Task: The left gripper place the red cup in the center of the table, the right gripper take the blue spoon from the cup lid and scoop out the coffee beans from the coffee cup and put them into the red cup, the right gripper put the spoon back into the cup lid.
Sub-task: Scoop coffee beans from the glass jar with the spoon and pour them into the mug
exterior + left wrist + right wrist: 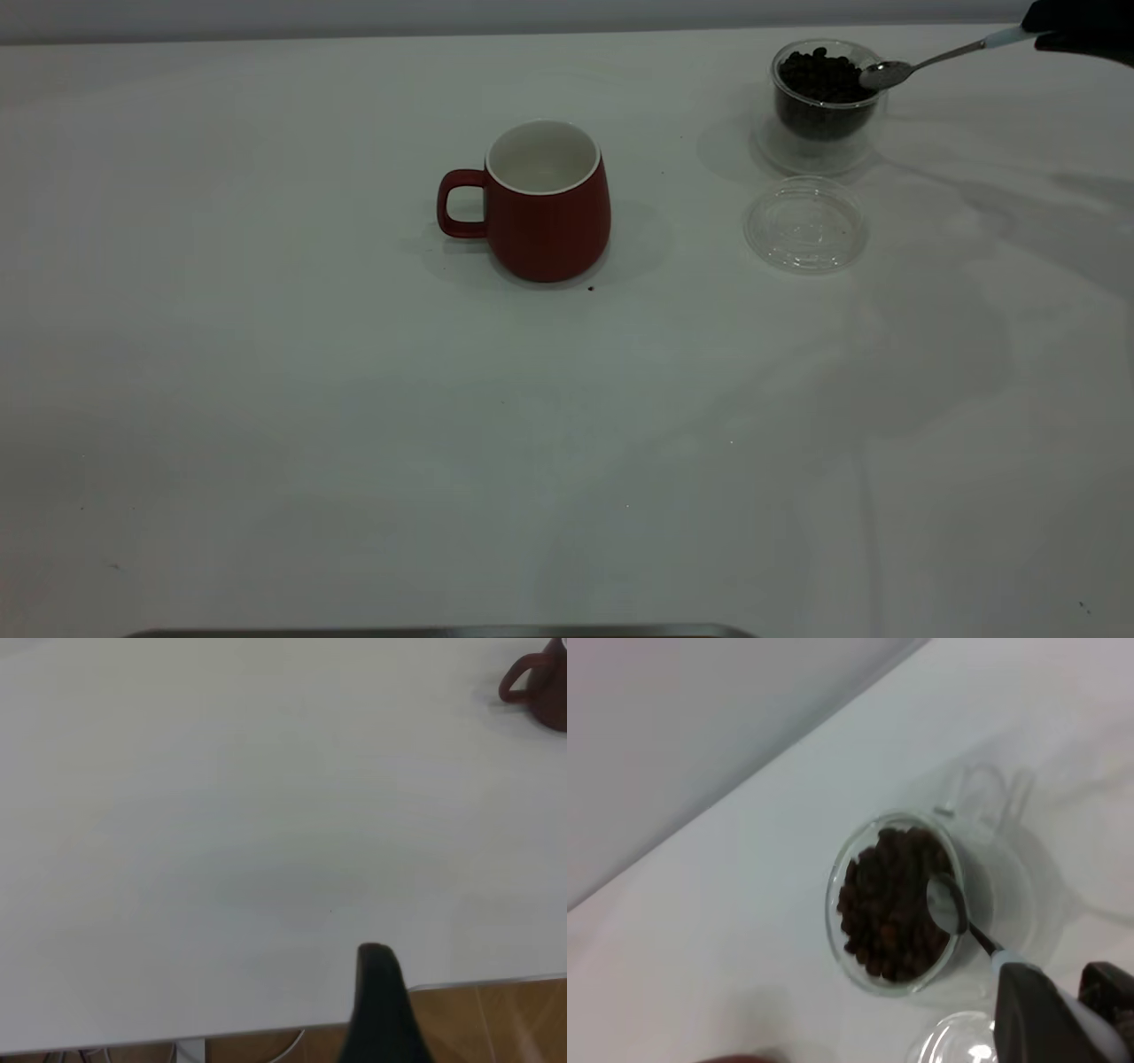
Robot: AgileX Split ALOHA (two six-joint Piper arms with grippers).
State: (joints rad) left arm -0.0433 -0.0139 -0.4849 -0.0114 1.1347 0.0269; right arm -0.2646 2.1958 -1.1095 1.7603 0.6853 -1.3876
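The red cup (542, 204) stands upright mid-table, its handle toward the left and its white inside bare. It also shows far off in the left wrist view, as the red cup (540, 691). At the back right the clear coffee cup (824, 102) (899, 904) holds a heap of coffee beans (822, 75) (886, 904). My right gripper (1076, 31) (1085, 1014) is shut on the pale handle of the blue spoon (930, 62) (957, 912). The spoon's metal bowl sits at the cup's right rim, on the beans' edge. The cup lid (804, 223) (957, 1041) lies bare in front of the coffee cup.
My left gripper (379, 1001) hangs over the table's near edge (266, 1032), far from the cup, with wooden floor beyond. The white table (354, 425) carries a few dark specks, one by the red cup's base (591, 287). A wall runs behind the coffee cup.
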